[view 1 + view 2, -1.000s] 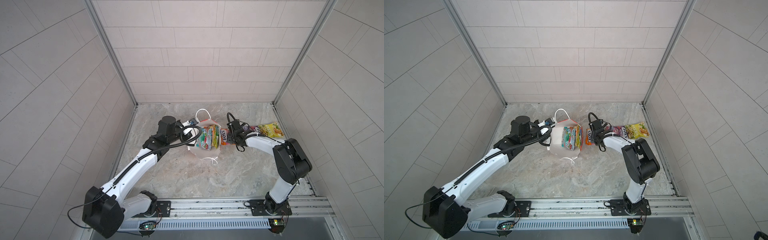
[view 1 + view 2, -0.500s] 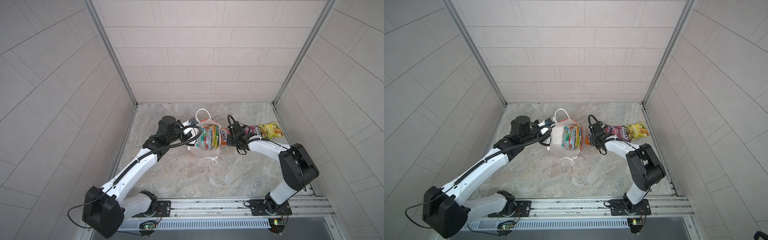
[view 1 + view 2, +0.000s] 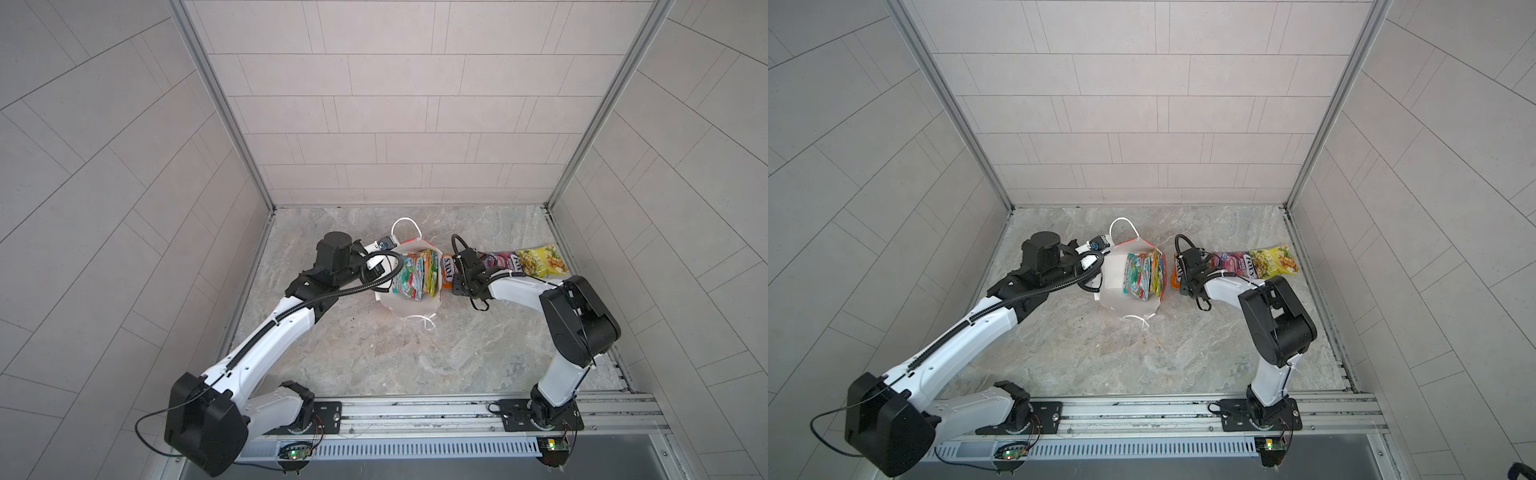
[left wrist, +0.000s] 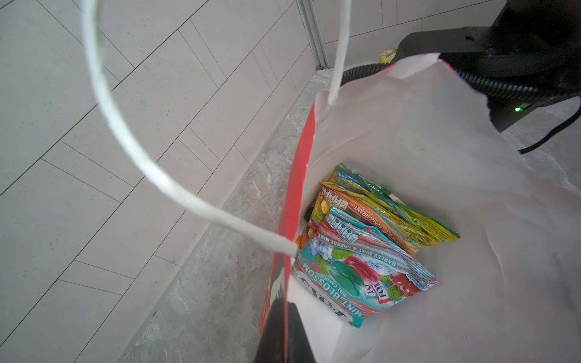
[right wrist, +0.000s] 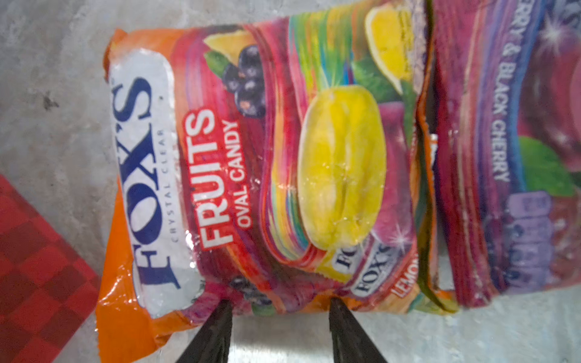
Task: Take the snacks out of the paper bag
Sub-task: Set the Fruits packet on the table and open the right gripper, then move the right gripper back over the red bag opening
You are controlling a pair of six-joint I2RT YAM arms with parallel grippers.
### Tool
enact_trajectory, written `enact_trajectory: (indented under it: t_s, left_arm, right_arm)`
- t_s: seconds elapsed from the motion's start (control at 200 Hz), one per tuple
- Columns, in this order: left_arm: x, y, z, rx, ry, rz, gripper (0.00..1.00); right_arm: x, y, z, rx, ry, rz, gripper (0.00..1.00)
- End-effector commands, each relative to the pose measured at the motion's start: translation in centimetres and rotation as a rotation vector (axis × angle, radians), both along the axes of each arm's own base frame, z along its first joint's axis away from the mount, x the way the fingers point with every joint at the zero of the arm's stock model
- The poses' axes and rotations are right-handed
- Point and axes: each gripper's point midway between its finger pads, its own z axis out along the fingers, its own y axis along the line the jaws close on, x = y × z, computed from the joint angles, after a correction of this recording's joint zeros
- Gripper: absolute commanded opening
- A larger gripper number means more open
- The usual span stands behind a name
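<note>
Right wrist cam: right gripper (image 5: 279,303) has jaws apart, nothing pinched, tips at the long edge of the orange Fox's Fruits packet (image 5: 251,157) lying flat on the table (image 5: 47,63) just outside the paper bag (image 3: 409,307). My left gripper (image 4: 284,327) is clamped on the bag's red wall. Next I'd go for the Mint Blossom packet (image 4: 345,276), on edge inside, bag mouth right beside my free arm.

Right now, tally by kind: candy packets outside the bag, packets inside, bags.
Red paper bag: 1
Candy packets on table: 3 (orange Fox's Fruits, purple, yellow-green)
Candy packets in bag: at least 3 (teal Mint Blossom, orange-edged, green-edged)
Total: at least 7
</note>
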Motion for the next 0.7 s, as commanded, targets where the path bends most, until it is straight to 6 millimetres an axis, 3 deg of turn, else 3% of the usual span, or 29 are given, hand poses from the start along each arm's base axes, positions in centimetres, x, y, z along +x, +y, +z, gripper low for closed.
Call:
enact_trajectory:
  t_s: [0.0, 0.18, 0.305, 0.515, 0.59, 0.695]
  left_arm:
    - [-0.2, 0.0, 0.9, -0.017, -0.022, 0.0, 0.0]
    - [-0.3, 0.0, 1.0, -0.016, -0.026, 0.0, 0.0]
    - [-0.3, 0.0, 1.0, -0.018, -0.026, -0.002, 0.0]
    - [-0.7, 0.0, 1.3, -0.021, -0.033, -0.015, 0.0]
    - [-1.1, -0.2, 1.2, -0.015, -0.03, -0.035, 0.0]
    - [-2.4, -0.8, 0.8, -0.002, -0.035, -0.116, 0.0]
  right_arm:
    - [0.4, -1.1, -0.5, -0.038, 0.005, -0.041, 0.51]
    - [0.6, -0.9, 0.6, -0.025, -0.007, -0.025, 0.5]
    - [0.3, -0.2, 3.2, 0.01, -0.031, 0.009, 0.5]
    - [-1.0, 1.0, 11.4, 0.055, -0.16, 0.09, 0.5]
    - [-1.9, 1.6, 15.0, 0.085, -0.246, 0.136, 0.45]
    - [-3.9, 4.6, 20.2, 0.085, -0.419, 0.313, 0.36]
